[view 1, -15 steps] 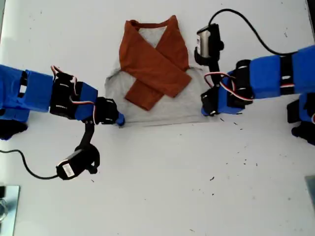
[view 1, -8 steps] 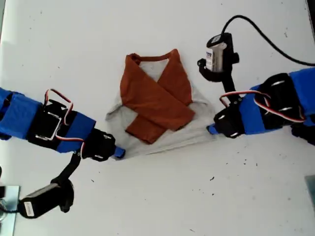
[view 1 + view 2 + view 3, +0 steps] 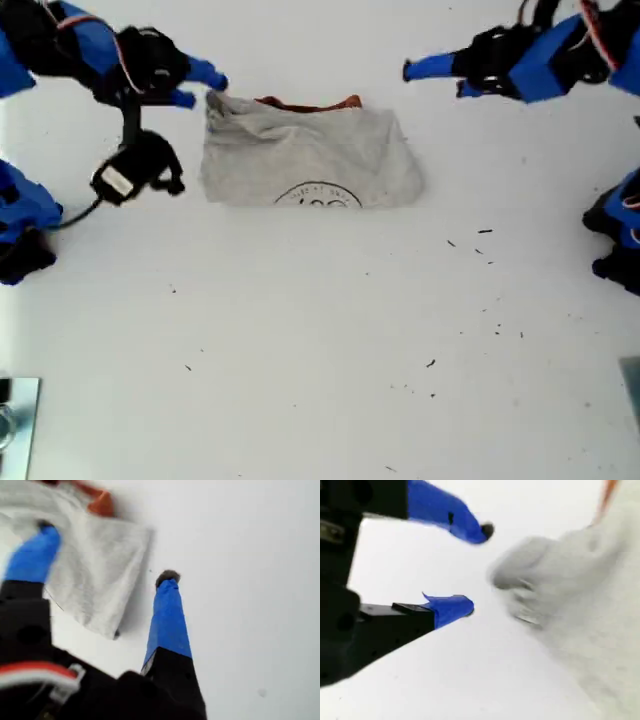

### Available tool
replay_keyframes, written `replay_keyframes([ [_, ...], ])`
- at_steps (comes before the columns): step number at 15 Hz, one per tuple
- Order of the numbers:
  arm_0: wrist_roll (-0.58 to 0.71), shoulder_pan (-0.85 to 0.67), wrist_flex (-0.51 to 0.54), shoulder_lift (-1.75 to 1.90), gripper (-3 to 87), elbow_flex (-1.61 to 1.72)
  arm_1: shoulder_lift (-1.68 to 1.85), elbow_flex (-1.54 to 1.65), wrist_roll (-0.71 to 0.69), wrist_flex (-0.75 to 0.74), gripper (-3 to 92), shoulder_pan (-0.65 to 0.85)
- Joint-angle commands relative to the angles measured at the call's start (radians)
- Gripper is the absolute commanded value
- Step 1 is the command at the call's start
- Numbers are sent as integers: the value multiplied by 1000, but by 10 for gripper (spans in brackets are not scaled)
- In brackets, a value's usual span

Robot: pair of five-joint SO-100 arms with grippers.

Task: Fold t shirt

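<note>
So the t shirt [image 3: 310,155] is lying folded on the white table [image 3: 330,340], up toward the top middle of the exterior view. It's grey side up, with a strip of the rust-orange collar [image 3: 305,103] peeking out along its far edge and half of the dark round print [image 3: 318,195] showing at the near edge.

My second gripper [image 3: 205,90] is at the exterior view's left, right next to the bunched-up corner of the shirt. Its jaws are spread with nothing between them, and in its wrist view [image 3: 477,567] that crumpled grey corner [image 3: 520,575] sits just past the fingertips.

My first gripper [image 3: 435,78] is on the exterior view's right, a bit off the shirt's other far corner. It's also spread wide and holding nothing [image 3: 107,555].
</note>
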Motion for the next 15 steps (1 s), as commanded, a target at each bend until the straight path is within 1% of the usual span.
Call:
replay_keyframes([
  [1,74,-48,-204,348,279,279,212,141,-46,54,458,121],
  [2,74,-14,-184,410,273,347,272,199,-57,118,458,115],
  [3,64,64,-173,509,264,433,364,284,-37,150,458,63],
  [4,21,166,-170,649,231,538,479,376,-17,181,458,11],
  [5,-41,264,-158,821,170,650,606,456,21,255,458,-32],
  [6,-103,347,-115,1008,128,756,752,531,54,334,458,-86],
  [7,-158,399,-51,1169,109,854,899,601,89,400,458,-144],
  [8,-212,440,35,1359,101,957,1015,678,127,440,458,-215],
  [9,-281,505,63,1433,79,1028,1091,770,175,437,458,-296],
  [10,-330,569,51,1410,73,1043,1164,876,210,426,457,-350],
  [11,-331,601,98,1440,75,1045,1140,893,215,423,451,-394],
  [12,-327,632,104,1437,62,1045,1146,891,229,425,451,-425],
  [13,-311,666,104,1437,84,1045,1167,893,279,419,440,-414],
  [14,-310,699,104,1437,109,1045,1167,893,252,419,438,-391],
  [15,-310,729,104,1437,113,1045,1167,893,114,419,438,-367],
])
